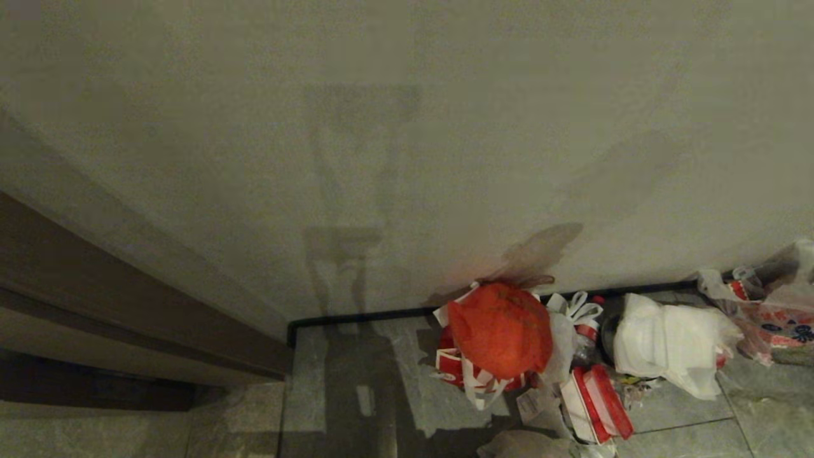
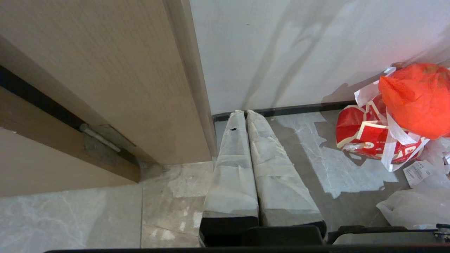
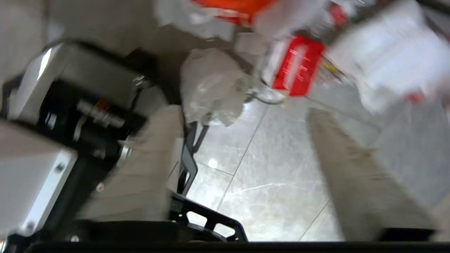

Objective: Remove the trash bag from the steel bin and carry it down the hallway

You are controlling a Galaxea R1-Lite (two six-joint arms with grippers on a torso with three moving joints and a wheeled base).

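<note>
At the far left stands a dark brown door frame (image 1: 127,299), and beside it the off-white wall (image 1: 407,127) runs across, with black skirting (image 1: 356,317) along its foot. The left claw (image 2: 242,113) hangs low near that corner, its two padded fingers (image 2: 230,168) pressed side by side with no gap, tips just short of the skirting, holding nothing. Below them lies the hallway floor (image 1: 356,381) of grey marbled tiles.

Further right a heap of rubbish lies against the wall. An orange-red bag (image 1: 501,329) sits on top of a red and white paper bag (image 1: 458,372). Just beside it lies a crumpled translucent bag (image 3: 211,86), which may be the trash bag, though no green printing shows, so I cannot tell for sure; it lies on the floor near the front of the heap. Next comes a red-lidded box (image 1: 601,402), then a white bag (image 1: 671,343), and at the far right a white bag with red and blue print (image 1: 779,318).

The right claw (image 3: 242,154) is held well above the floor in front of the heap, its fingers (image 3: 348,179) spread wide apart with bare tiles between them, gripping nothing.
</note>
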